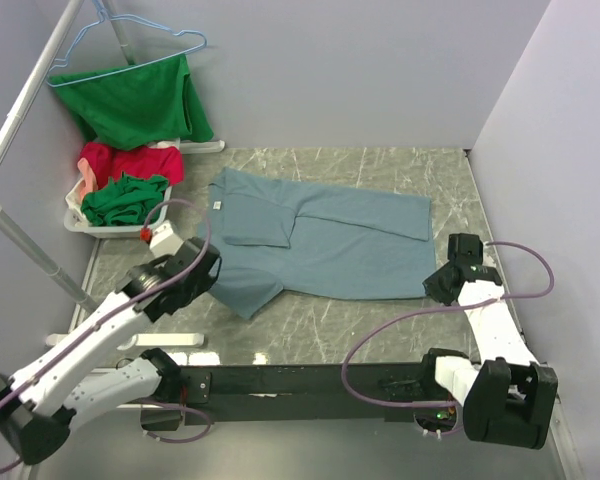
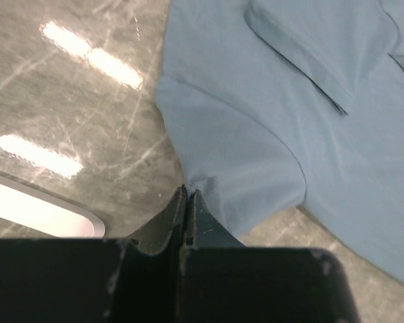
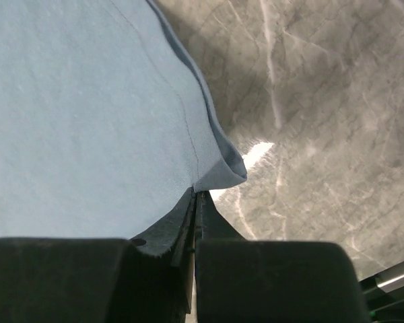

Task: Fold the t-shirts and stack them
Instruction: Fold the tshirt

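Hanging at far left: a dark green cloth t-shirt (image 1: 140, 100) drapes over a pale blue wire hanger (image 1: 130, 45) beside the slanted grey pole.
Basket below it: a white plastic basket (image 1: 85, 227) holds a crumpled red cloth t-shirt (image 1: 130, 160), with a second green t-shirt (image 1: 125, 198) bunched in front of it.
Left gripper: your left gripper (image 2: 188, 195) has its black jaws pressed together on the edge of a sleeve. You can see the cloth pucker right at the tips.
Task garment: the dusty grey-blue t-shirt of soft cloth (image 1: 330, 245) lies spread on the grey marbled tabletop (image 1: 380, 320). Its collar is toward the basket and its hem toward the right, and a fold of cloth lies across its far side.
Right gripper: your right gripper (image 3: 196, 195) is closed on the near right corner of the hem. The corner curls over just above the tips and the rest of the cloth runs away to the left.
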Motion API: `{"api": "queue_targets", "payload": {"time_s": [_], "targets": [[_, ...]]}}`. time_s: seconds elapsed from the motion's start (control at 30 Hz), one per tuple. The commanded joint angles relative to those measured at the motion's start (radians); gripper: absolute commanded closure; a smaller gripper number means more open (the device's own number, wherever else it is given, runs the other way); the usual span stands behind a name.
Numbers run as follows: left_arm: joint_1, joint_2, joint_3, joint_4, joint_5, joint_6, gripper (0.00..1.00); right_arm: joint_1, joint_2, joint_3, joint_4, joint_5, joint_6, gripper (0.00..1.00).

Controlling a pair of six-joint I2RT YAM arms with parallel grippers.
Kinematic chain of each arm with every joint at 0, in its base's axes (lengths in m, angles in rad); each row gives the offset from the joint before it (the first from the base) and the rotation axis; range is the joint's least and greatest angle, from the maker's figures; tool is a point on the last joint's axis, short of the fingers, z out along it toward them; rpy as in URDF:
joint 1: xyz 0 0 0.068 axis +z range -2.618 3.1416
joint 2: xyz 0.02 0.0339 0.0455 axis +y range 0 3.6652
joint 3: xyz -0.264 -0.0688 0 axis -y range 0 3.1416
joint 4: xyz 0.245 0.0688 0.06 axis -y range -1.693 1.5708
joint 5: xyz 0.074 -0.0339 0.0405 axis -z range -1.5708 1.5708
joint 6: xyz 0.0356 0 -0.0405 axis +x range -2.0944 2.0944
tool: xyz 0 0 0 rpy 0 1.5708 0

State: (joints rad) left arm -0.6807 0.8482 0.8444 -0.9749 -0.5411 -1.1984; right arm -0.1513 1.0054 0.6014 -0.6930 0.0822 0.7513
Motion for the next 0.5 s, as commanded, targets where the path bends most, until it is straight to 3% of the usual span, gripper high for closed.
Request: {"api": "queue_targets", "payload": {"time_s": [0.0, 0.23, 0.47], "targets": [[-0.002, 0.141, 0.14, -0.025, -0.158, -0.018, 0.99, -0.007, 0.044, 0.08, 0.023, -0.006, 0.025, 1.0], [0.029, 0.316, 0.309, 0.024, -0.299, 0.029, 0.99, -0.008, 0.177, 0.207, 0.068, 0.01, 0.026, 1.0], [0.148, 0.465, 0.335, 0.208, -0.257, 0.149, 0.99, -0.013, 0.329, 0.294, 0.131, -0.001, 0.026, 1.0]]}}
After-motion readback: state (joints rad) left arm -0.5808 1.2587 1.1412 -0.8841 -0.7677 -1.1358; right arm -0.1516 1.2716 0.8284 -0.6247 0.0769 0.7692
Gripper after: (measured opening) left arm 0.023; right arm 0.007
